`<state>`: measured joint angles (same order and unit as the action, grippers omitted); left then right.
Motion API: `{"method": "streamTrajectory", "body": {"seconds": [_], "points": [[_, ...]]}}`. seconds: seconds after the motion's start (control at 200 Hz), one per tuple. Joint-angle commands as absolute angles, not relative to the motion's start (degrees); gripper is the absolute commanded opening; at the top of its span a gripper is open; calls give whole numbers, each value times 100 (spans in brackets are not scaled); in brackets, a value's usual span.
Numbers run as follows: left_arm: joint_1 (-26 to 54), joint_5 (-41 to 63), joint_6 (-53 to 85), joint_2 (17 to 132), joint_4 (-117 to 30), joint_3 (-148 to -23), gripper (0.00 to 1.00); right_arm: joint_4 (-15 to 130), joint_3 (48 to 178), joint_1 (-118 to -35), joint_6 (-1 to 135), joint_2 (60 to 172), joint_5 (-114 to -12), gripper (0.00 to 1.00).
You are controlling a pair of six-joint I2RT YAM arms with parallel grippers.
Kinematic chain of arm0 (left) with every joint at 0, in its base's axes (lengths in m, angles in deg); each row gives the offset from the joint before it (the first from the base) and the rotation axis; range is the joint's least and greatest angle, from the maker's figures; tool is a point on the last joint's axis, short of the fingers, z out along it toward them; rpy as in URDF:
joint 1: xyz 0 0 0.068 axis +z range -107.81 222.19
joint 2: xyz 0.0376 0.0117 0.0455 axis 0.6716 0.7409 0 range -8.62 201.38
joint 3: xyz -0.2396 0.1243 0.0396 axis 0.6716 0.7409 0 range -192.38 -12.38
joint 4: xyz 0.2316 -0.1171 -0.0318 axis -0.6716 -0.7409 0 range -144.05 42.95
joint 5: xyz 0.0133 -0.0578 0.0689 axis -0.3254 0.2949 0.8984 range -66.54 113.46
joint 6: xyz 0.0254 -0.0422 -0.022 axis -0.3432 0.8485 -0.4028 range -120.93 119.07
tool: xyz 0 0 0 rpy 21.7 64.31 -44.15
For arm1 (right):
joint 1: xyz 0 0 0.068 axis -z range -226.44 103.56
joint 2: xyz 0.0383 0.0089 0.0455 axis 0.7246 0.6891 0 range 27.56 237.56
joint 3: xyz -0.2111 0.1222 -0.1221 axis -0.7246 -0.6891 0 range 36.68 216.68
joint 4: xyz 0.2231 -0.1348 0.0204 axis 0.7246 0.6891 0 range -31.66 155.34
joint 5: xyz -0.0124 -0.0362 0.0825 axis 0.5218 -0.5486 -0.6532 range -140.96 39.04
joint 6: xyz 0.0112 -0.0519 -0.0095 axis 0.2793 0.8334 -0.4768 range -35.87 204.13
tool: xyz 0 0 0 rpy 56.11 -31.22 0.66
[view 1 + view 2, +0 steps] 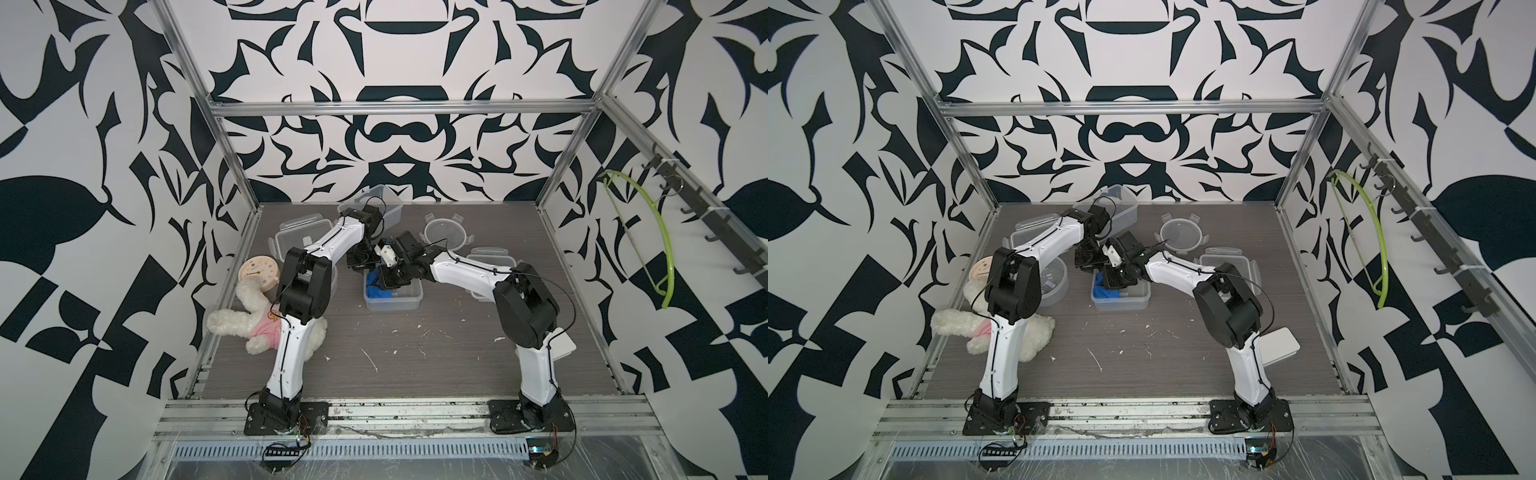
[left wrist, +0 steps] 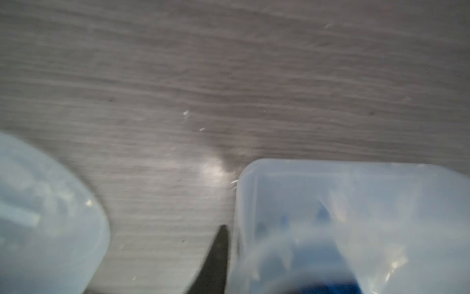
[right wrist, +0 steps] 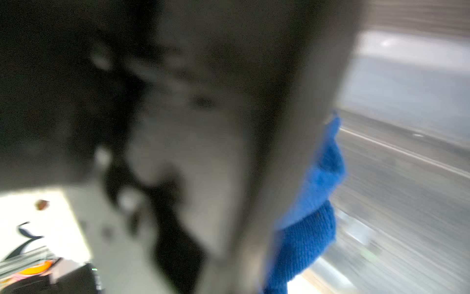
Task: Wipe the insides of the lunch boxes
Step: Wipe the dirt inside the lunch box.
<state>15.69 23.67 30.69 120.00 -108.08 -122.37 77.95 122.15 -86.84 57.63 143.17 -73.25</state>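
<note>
The square translucent plastic lunch box (image 1: 394, 302) stands near the middle of the grey wood-grain worktop (image 1: 436, 353), lid off. The right gripper (image 1: 383, 284) reaches down into it with jaws closed. The wrist view shows the blue knitted cloth (image 3: 312, 224) pressed against one finger, so it looks pinched there. The rest of the cloth lies bunched on the box floor.

The left gripper (image 1: 365, 266) is at the box's far left rim. Its wrist view shows one dark fingertip (image 2: 216, 254) just outside the wall. The other is out of sight, and I cannot tell how wide the jaws stand or whether they grip the wall.

The round translucent lunch box (image 1: 1057, 282) sits open just left of the square box. The rectangular translucent lunch box (image 1: 388, 199) is behind the square box, at the back wall. A round clip lid (image 1: 446, 233) lies behind and right of the square box. A square clip lid (image 1: 492, 259) lies to its right, partly under the right arm, and a rectangular clip lid (image 1: 297, 237) behind and left.
</note>
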Motion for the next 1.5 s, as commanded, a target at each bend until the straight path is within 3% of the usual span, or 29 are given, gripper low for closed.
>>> {"method": "streamTrajectory", "body": {"seconds": [0.0,0.08,0.19,0.39,0.49,0.72,1.17,1.495], "points": [[1521,2070,3153,11644,-10376,-12062,33,8343,12038,-8425,6102,14018,-7011,0],[1522,1981,3159,11607,-10307,-11941,33,8387,12097,-8343,6139,13998,-6959,0],[1522,1903,3172,11553,-10294,-11808,19,8554,12434,-8340,6259,14055,-6548,0],[1521,1820,3225,11344,-10200,-11539,6,8668,13291,-8230,6403,14583,-5859,0],[1521,1771,3238,11303,-10112,-11481,0,8595,13739,-8232,6430,14848,-6006,0],[1522,1648,3271,11423,-10131,-11725,0,8106,14263,-8373,6226,15211,-6616,0],[1508,1828,3124,11379,-10309,-11372,0,8989,13730,-7493,6592,14364,-3476,0],[1512,2056,3055,11564,-10482,-11805,0,10508,12901,-8157,7738,13793,-2254,0]]}}
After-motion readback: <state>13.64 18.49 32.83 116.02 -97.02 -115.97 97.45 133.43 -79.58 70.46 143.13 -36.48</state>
